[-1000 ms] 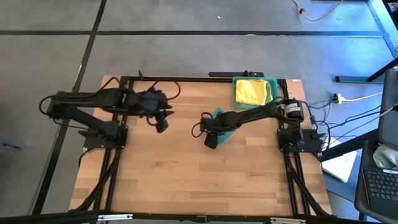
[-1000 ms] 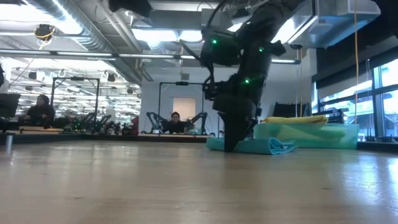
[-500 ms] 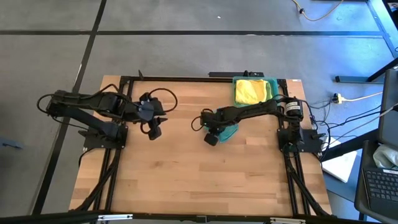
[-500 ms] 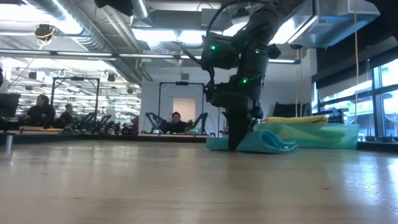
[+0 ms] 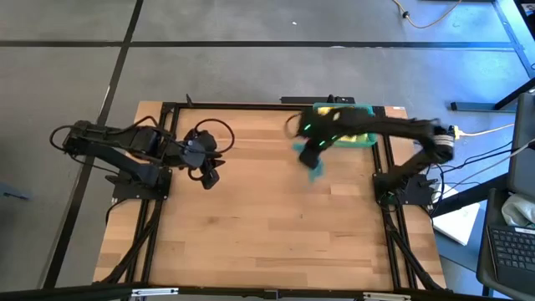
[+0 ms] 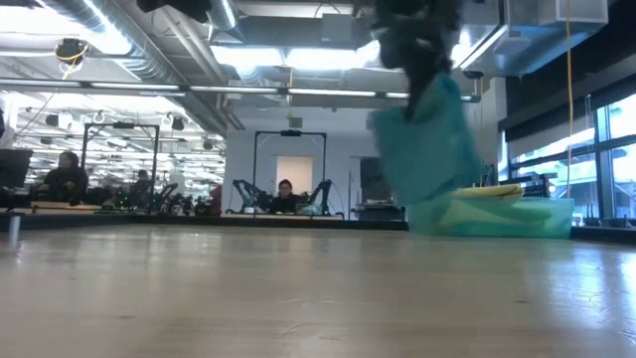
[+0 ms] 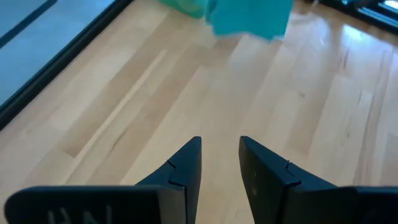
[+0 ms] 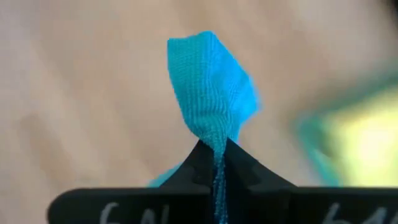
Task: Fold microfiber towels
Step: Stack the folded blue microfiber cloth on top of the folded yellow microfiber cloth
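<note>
No readable writing anywhere, just blurry marks on the wrist mounts. Right gripper (image 5: 310,155) is pinched tight on the one teal towel (image 5: 315,170), dangling it above the bench near the far right corner. Only the right wrist view shows the cloth squeezed between the fingers (image 8: 202,163). One tray (image 5: 369,112) sits in that corner with a yellow towel (image 5: 349,125) in it. Left gripper (image 5: 210,177) hovers by the left edge, jaws parted, empty.

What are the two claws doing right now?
Left gripper: open, holding nothing, above the table.
Right gripper: shut on the teal towel, lifted off the table.
</note>
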Motion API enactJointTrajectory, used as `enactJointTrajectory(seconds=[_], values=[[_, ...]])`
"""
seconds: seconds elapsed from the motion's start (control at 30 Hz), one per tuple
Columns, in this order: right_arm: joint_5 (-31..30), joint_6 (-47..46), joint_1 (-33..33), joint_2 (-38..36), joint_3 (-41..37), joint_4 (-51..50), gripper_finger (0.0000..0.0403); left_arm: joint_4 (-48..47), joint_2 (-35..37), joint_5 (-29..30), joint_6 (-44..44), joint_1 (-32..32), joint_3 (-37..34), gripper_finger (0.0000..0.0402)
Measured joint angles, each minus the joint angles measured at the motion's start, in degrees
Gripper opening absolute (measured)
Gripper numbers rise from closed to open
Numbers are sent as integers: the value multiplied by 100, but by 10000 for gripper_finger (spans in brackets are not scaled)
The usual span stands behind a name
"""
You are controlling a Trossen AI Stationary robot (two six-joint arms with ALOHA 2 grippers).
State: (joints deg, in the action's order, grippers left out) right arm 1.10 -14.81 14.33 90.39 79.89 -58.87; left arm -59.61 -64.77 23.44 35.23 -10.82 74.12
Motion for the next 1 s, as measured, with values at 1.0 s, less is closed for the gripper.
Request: enactJointTrajectory(seconds=[1.0], values=[[-1786,1956,3838,-811,-456,-791,18,23,-4,465,1434,-930,0,99]])
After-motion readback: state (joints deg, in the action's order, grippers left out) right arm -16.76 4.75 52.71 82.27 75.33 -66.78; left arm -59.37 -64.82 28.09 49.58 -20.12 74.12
